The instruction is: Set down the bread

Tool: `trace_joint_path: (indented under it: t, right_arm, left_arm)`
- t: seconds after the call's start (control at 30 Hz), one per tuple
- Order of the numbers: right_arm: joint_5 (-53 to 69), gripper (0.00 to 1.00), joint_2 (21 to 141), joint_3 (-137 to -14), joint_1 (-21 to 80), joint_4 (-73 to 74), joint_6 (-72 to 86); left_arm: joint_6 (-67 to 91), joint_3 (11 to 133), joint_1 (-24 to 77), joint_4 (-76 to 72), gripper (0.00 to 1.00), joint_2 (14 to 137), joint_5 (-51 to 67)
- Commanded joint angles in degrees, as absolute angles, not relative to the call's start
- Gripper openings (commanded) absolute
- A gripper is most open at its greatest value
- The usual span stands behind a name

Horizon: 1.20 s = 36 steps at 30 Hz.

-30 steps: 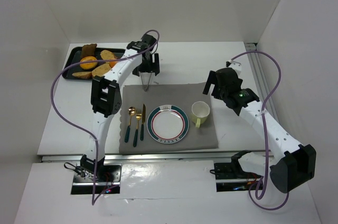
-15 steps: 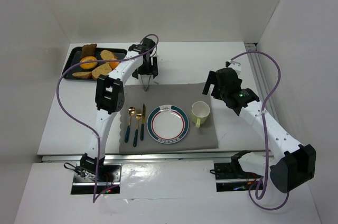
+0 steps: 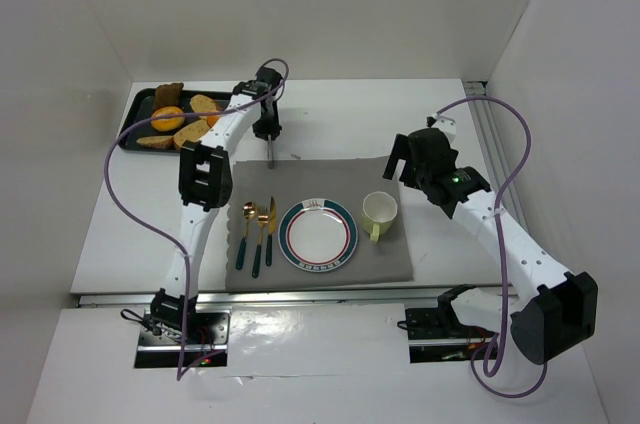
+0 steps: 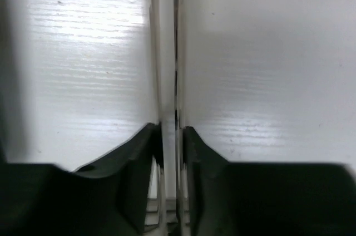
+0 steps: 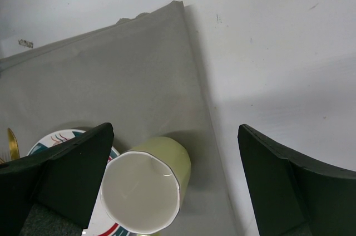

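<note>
Left gripper (image 3: 269, 154) has its fingers around a pair of metal tongs, squeezed nearly shut. The left wrist view shows the tongs' long metal arms over the white table (image 3: 340, 114). It hangs tips-down just past the far edge of the grey mat (image 3: 400, 254). The bread (image 3: 203, 103) is not in either gripper: several slices lie flat in the black tray (image 3: 132, 117), to the left of the left gripper and slightly beyond it, well apart from the fingertips. The left arm's upper links cross over the tray's right end. Slice nearest the tray's near rim has its long axis roughly left-right, along that rim. The one at the far side runs about the same way, slightly tilted. A darker piece sits in the far left corner. All too small in the top view to tell which end is crust or heel. Two oranges (image 3: 167, 119) sit among the slices. Right gripper (image 5: 175, 130) is spread wide, fingers at either edge of its wrist view, holding nothing. The pale yellow cup (image 3: 378, 209) stands upright on the mat just below and between those fingers, not touching them. The plate (image 3: 318, 235) is just left of the cup, and the gold-and-teal cutlery (image 3: 258, 234) left of that, all on the mat.
</note>
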<state>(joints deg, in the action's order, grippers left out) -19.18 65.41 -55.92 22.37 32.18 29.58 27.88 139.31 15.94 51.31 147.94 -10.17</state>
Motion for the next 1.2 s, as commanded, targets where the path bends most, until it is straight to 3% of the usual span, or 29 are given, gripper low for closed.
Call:
trace_joint_path:
  t: [0.0, 0.1, 0.33, 0.57, 0.67, 0.8, 0.97, 1.17]
  right_arm:
    - [-20.21, 1.00, 65.57, -56.51, 22.85, 32.34, 30.15]
    - [-20.21, 1.00, 66.09, -57.04, 22.85, 32.34, 30.15]
    - [-19.69, 1.00, 66.09, -57.04, 22.85, 30.68, 29.00]
    - [-17.75, 1.00, 67.23, -57.04, 22.85, 28.92, 29.00]
    - [-16.70, 1.00, 67.24, -56.51, 22.85, 28.31, 29.00]
    - [-16.18, 1.00, 68.90, -55.81, 22.85, 26.98, 29.00]
    - [-16.17, 1.00, 70.49, -56.95, 22.85, 26.98, 29.00]
    - [-16.70, 1.00, 71.01, -56.43, 22.85, 26.46, 28.48]
  left_arm:
    - [26.02, 139.49, 15.82, 50.45, 0.30, 146.79, -9.84]
    - [24.97, 137.55, 16.52, 49.83, 0.22, 141.08, -10.54]
    - [24.35, 130.62, 15.65, 49.65, 0.18, 123.68, -14.24]
    - [21.80, 122.70, 8.71, 54.31, 0.33, 109.70, -12.93]
    - [20.40, 122.17, 2.66, 56.87, 0.44, 108.55, -11.69]
    - [19.25, 123.56, -1.40, 57.66, 0.52, 110.20, -10.37]
    - [20.82, 131.04, -5.36, 60.99, 0.52, 116.80, -9.85]
    - [21.36, 131.04, -5.36, 59.42, 0.53, 118.65, -10.72]
